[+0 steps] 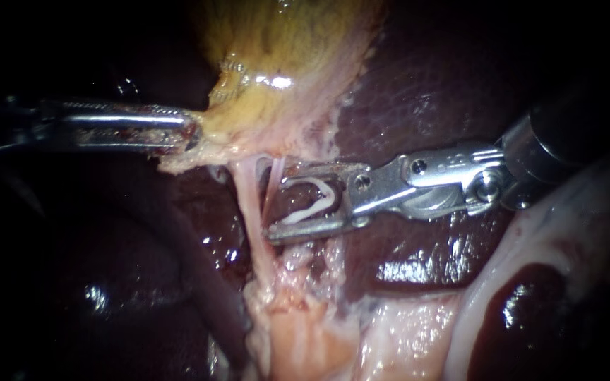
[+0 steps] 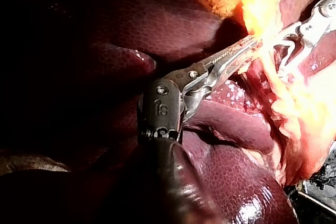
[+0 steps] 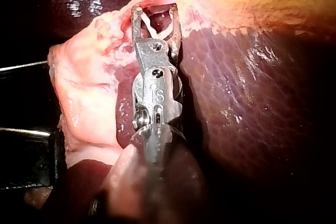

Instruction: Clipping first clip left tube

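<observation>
The yellow gallbladder hangs at the top centre. My left instrument comes in from the left, its jaws shut on the gallbladder's lower edge, which the left wrist view confirms. Two tubes run down from that edge: a pale left tube and a thinner pink right tube. My right instrument reaches in from the right with its jaws open and a bent white clip seated between them. The jaw tips lie beside the tubes, against the thin one. The right wrist view shows the same open jaws and the clip.
Dark red liver lies behind and around the tubes. Pale frayed tissue spreads below them. A thick whitish fold curves along the lower right under my right instrument's shaft.
</observation>
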Robot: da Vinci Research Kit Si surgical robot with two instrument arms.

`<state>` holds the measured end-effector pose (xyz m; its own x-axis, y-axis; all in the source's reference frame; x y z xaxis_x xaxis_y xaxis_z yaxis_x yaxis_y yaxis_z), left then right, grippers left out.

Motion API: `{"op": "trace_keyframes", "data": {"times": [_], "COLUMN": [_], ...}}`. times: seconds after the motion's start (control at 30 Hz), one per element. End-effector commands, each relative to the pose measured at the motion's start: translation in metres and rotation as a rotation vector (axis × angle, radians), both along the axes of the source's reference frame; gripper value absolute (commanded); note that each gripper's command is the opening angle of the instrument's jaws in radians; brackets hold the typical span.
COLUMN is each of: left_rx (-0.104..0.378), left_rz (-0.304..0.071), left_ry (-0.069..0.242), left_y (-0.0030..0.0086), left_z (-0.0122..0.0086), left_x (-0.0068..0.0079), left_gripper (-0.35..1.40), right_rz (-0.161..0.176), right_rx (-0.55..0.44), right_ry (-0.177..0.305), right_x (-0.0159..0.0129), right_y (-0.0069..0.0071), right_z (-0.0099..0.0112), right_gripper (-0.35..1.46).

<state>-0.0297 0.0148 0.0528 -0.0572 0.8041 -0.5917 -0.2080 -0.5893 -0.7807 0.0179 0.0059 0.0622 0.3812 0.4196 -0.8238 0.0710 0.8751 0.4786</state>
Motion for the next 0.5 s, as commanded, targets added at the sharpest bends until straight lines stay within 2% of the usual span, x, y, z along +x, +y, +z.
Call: {"op": "trace_keyframes", "data": {"times": [0.03, 0.2, 0.5], "left_rx": [0.000, 0.000, 0.000], "left_rz": [0.000, 0.000, 0.002], "left_ry": [0.000, 0.000, -0.001], "left_y": [0.0000, 0.0000, 0.0000], "left_z": [0.0000, 0.0000, 0.0000], "left_x": [0.0000, 0.0001, 0.0004], "left_gripper": [-0.35, -0.35, -0.35], "right_rz": [0.000, -0.004, -0.020], "right_rx": [0.000, 0.001, 0.018], "right_ry": [0.000, 0.003, 0.014], "right_x": [-0.0001, -0.0011, -0.0054], "right_y": [0.0000, 0.0000, 0.0008], "right_z": [0.0000, -0.0002, -0.0014], "right_gripper": [0.39, 0.39, 0.41]}}
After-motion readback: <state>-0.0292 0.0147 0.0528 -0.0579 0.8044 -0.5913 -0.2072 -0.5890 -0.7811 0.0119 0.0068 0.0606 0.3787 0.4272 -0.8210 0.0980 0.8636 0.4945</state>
